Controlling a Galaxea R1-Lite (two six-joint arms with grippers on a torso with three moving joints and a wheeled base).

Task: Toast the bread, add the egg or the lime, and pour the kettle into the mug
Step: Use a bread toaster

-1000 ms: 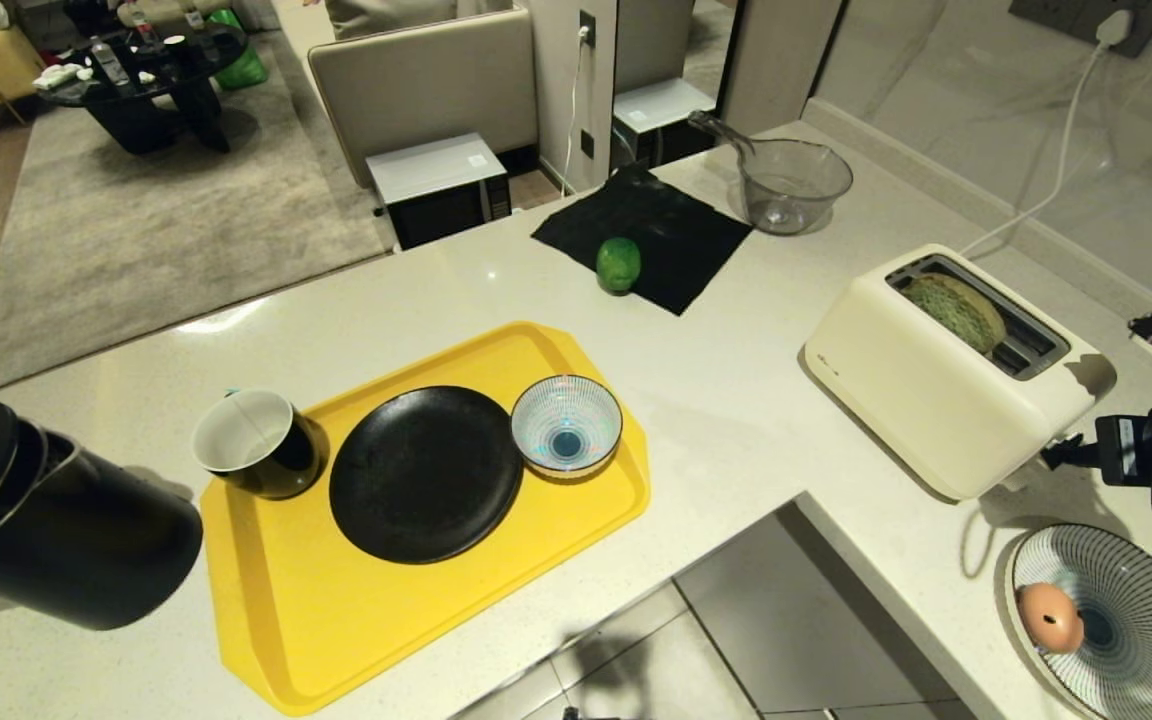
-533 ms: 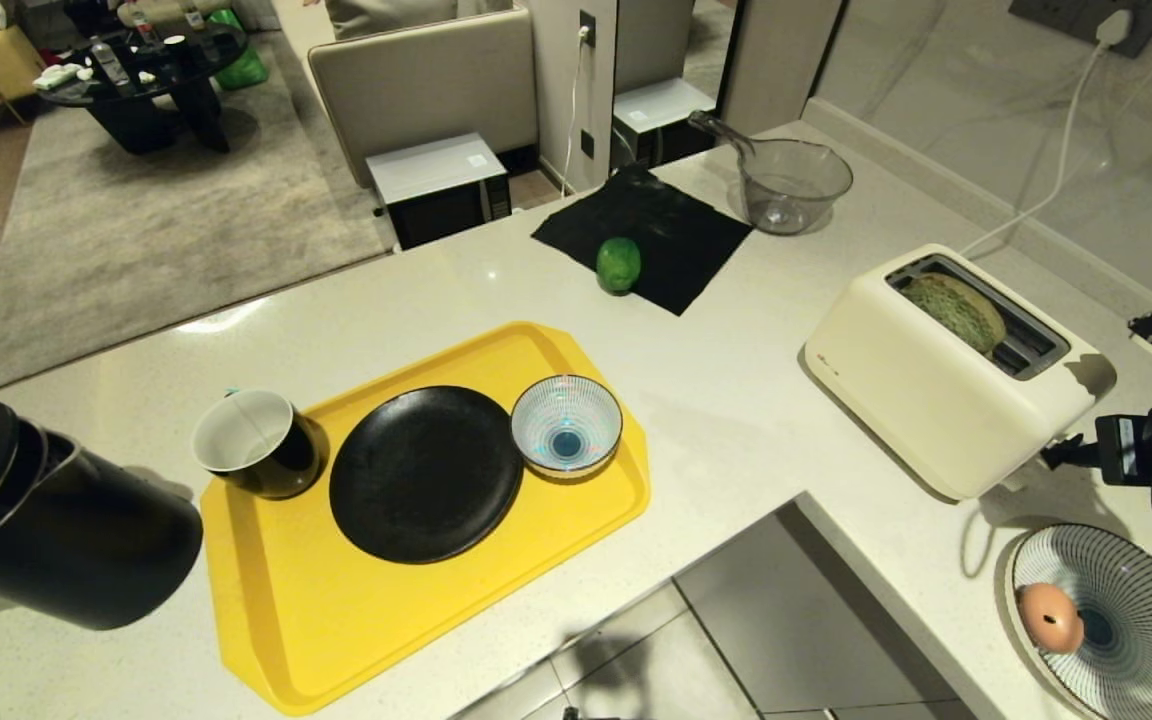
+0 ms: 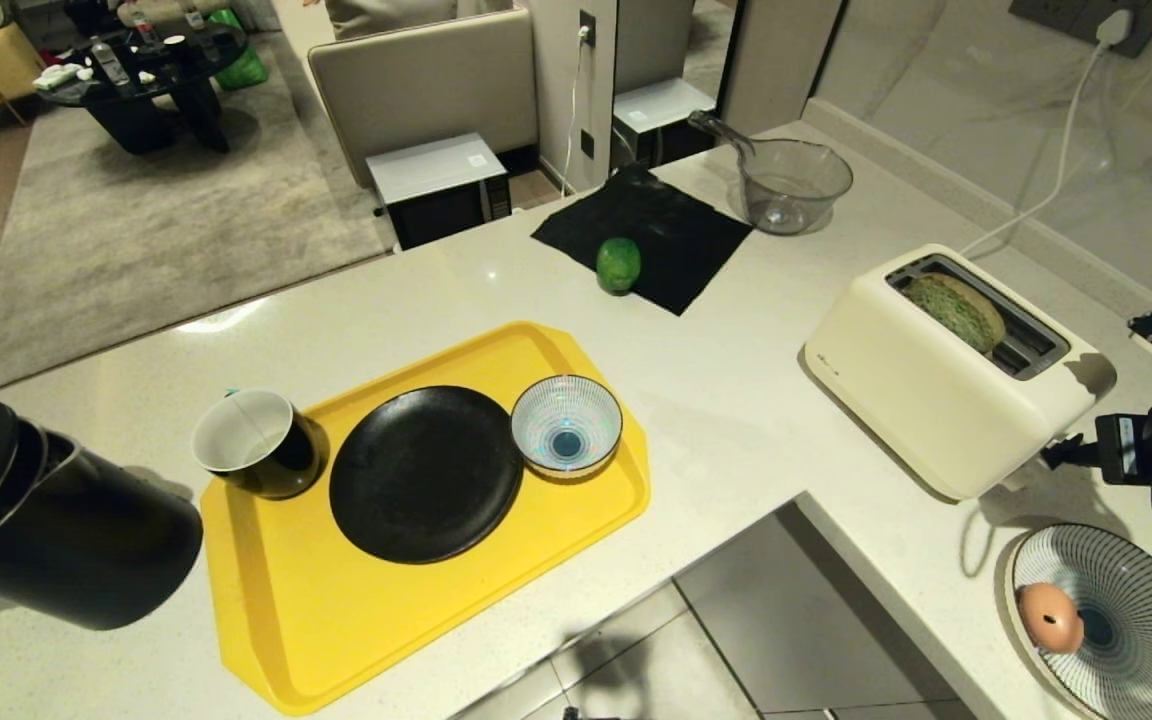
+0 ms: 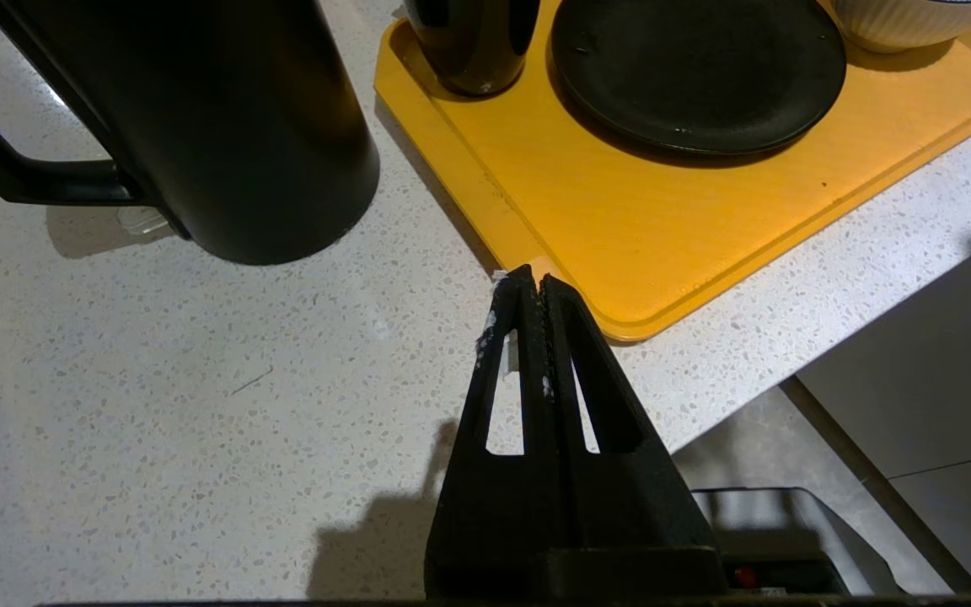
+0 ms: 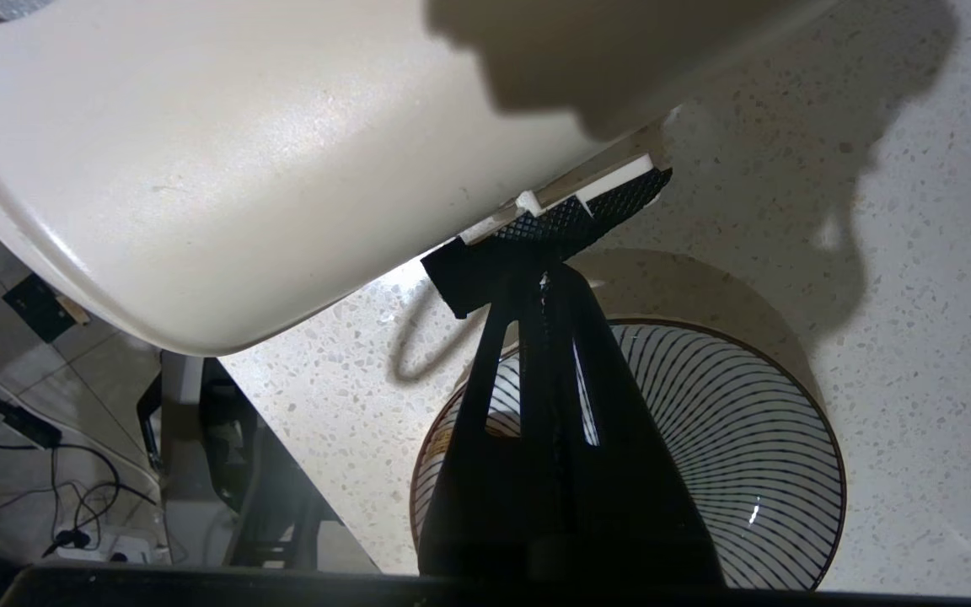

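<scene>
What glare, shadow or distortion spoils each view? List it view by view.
Head view: wide-angle bend tilts the kettle; bright glare patch on the counter. Left wrist view: shut left gripper throws a shadow on the counter. Right wrist view: a dark shadow falls over the toaster above the shut right gripper.

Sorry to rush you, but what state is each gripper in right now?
Left gripper: jaws shut, holding nothing, above the counter.
Right gripper: jaws shut, holding nothing, tips at the toaster lever.
</scene>
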